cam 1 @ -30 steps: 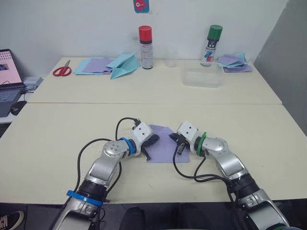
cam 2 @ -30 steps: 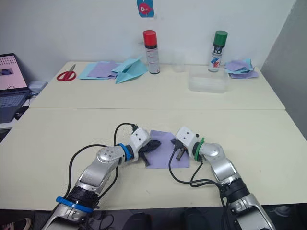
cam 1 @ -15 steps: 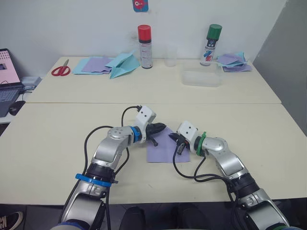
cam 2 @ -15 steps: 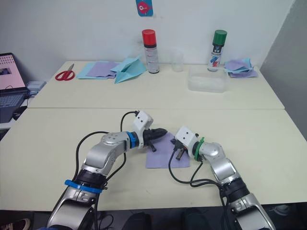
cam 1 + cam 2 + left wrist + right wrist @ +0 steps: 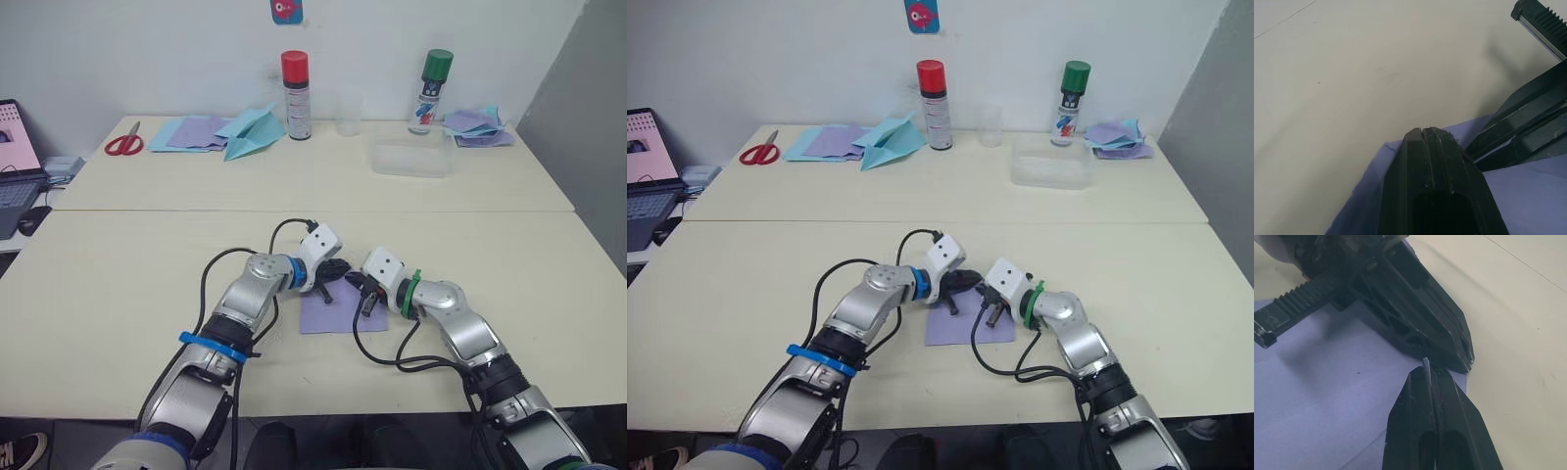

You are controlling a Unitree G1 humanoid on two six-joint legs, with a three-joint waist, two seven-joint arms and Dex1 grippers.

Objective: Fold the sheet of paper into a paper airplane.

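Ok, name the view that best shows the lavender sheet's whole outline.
The left eye view: the sheet of paper lies flat with most edges visible between both grippers. The wrist views show close patches of its surface under the fingers.

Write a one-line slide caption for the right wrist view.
Right gripper pinches the lavender sheet of paper, meeting the left gripper.

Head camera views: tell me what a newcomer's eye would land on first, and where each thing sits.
First, the two hands meeting over the lavender sheet of paper on the near table: the left hand at its far edge, the right hand close beside it, both with fingers shut. Next, the red-capped spray can and green-capped spray can standing at the far table's back, with a light-blue paper airplane left of the red one.
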